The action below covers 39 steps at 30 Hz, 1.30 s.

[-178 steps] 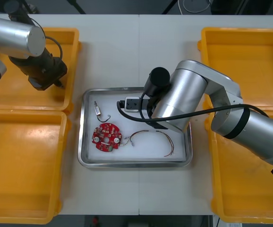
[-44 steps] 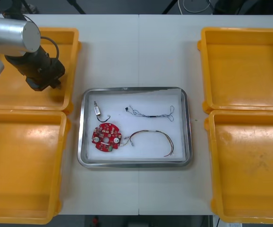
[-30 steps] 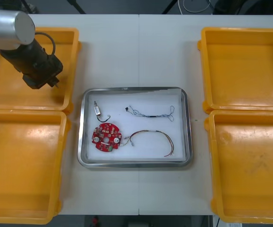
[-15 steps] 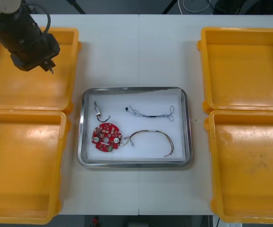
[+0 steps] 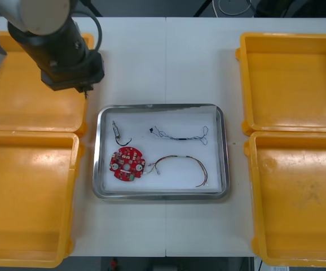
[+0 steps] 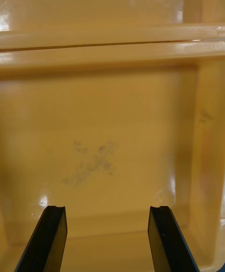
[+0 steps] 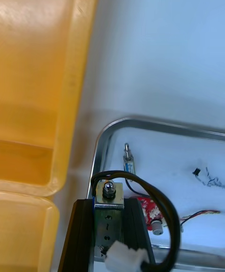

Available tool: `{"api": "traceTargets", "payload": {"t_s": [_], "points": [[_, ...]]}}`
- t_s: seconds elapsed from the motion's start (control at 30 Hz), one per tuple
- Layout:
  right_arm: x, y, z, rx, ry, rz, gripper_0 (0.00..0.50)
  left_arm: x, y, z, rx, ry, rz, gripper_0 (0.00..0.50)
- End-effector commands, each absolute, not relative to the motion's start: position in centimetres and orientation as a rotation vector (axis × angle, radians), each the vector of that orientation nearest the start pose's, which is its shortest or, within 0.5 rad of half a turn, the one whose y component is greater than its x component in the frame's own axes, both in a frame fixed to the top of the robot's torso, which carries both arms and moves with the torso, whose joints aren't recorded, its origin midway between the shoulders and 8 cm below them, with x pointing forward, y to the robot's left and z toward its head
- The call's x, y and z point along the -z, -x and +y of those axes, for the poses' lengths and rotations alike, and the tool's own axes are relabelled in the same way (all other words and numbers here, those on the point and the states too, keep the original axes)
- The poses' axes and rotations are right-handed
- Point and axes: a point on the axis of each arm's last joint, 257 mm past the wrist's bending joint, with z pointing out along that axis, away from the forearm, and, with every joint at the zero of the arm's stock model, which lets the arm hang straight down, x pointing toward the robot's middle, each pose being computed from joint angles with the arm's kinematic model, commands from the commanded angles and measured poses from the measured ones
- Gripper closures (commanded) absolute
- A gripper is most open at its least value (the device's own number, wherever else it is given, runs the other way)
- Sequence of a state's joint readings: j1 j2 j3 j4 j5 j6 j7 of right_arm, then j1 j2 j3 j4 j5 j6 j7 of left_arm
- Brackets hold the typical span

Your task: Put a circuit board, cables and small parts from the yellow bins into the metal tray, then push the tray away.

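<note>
One held item: left jaws grip a small metal part (image 7: 108, 206) trailing a black cable (image 7: 161, 215).
Place: over the desk (image 5: 168, 62), beside the metal tray's (image 5: 163, 105) far-left corner.
Advice: lower it onto bare white floor, clear of the circuit board (image 5: 127, 164).
Right jaws: wide, over a yellow bin (image 6: 112, 112).

tray (image 5: 162, 106) between bins (image 5: 32, 197), board (image 5: 127, 164) in tray
</note>
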State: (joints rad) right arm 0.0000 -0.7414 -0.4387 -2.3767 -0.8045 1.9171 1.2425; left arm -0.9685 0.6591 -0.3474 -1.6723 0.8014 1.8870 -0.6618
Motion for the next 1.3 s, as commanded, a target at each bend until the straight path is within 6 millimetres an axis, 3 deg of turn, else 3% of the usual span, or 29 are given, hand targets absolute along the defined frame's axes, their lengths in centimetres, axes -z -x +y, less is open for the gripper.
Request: {"api": "traceTargets", "payload": {"t_s": [0.03, 0.27, 0.47, 0.77, 0.97, 1.23, 1.3], "points": [[16.1, -33.6, -38.8, 0.098, -0.096, 2.612, 0.0, 10.7, -49.8, 13.6, 0.134, 0.279, 2.685, 0.5], [16.1, -33.6, -38.9, 0.1, -0.098, 2.613, 0.0, 13.3, -49.7, 9.1, 0.159, 0.161, 2.675, 0.5], [16.1, -33.6, -38.8, 0.098, -0.096, 2.612, 0.0, 15.8, -49.4, 7.1, 0.155, 0.099, 2.695, 0.5], [16.1, -33.6, -38.8, 0.097, -0.098, 2.611, 0.0, 19.9, -50.6, 5.5, 0.133, 0.068, 2.703, 0.5], [16.0, -33.6, -38.8, 0.097, -0.096, 2.61, 0.0, 22.0, -51.5, 5.7, 0.084, 0.047, 2.691, 0.5], [16.0, -33.7, -38.7, 0.093, -0.093, 2.609, 0.0, 22.5, -51.8, 6.2, 0.065, 0.015, 2.696, 0.499], [15.9, -33.7, -38.7, 0.095, -0.093, 2.608, 0.0, 22.5, -51.8, 6.2, 0.062, 0.005, 2.696, 0.465]]}}
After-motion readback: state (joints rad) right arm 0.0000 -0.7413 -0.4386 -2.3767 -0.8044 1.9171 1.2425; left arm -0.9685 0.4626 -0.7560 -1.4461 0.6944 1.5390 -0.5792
